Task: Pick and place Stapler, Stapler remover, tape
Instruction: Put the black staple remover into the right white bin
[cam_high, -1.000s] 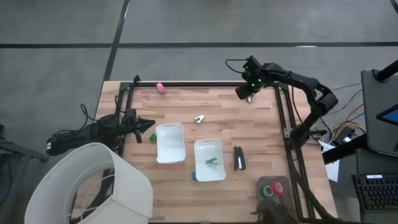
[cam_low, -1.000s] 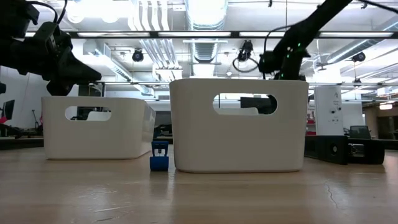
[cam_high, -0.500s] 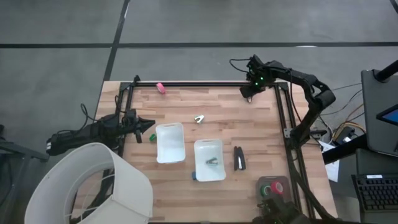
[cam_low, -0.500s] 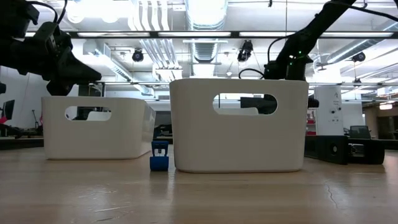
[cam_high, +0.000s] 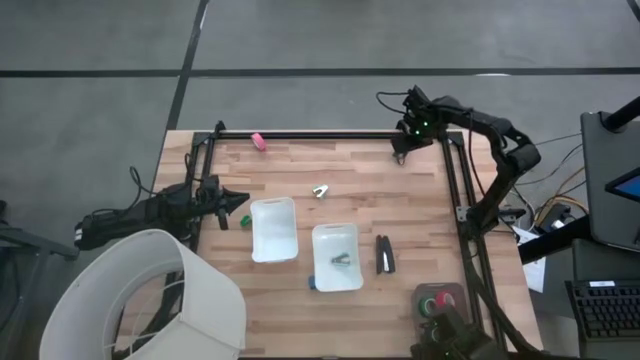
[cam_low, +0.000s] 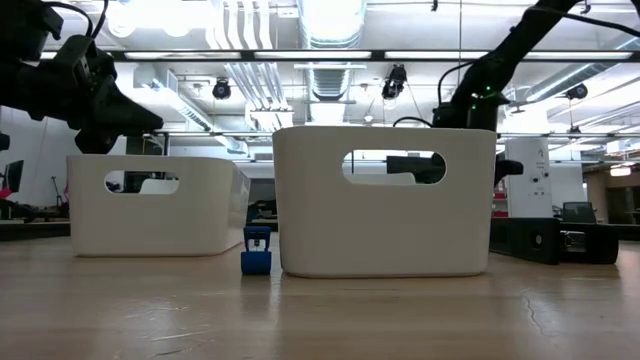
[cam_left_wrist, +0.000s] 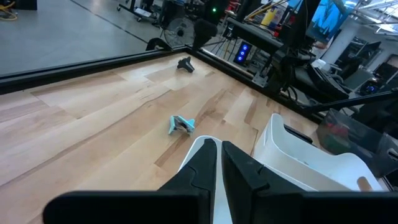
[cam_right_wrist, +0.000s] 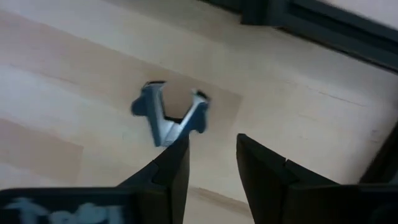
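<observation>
The black stapler (cam_high: 384, 254) lies flat on the table, right of the two white trays (cam_high: 273, 228) (cam_high: 336, 256). A light blue stapler remover (cam_high: 320, 190) (cam_left_wrist: 181, 124) lies on the table beyond the trays. Another remover (cam_right_wrist: 168, 118) lies near the far right corner, just ahead of my open right gripper (cam_right_wrist: 211, 155) (cam_high: 403, 148), untouched. A small metal piece (cam_high: 342, 260) lies in the right tray. Red and green tape rolls (cam_high: 438, 303) sit at the near right corner. A small blue thing (cam_high: 311, 284) (cam_low: 256, 255) stands by the right tray. My shut left gripper (cam_high: 238, 200) (cam_left_wrist: 219, 158) hovers at the left edge.
A pink thing (cam_high: 258, 141) lies near the far edge and a green thing (cam_high: 244, 220) lies beside my left gripper. Black rails (cam_high: 455, 190) run along the far, left and right edges. A white lampshade (cam_high: 150, 300) covers the near left corner. Bare wood lies between the trays and the far rail.
My right gripper has moved a little toward the table's right edge and far corner, still open. My left arm and the objects have kept still.
</observation>
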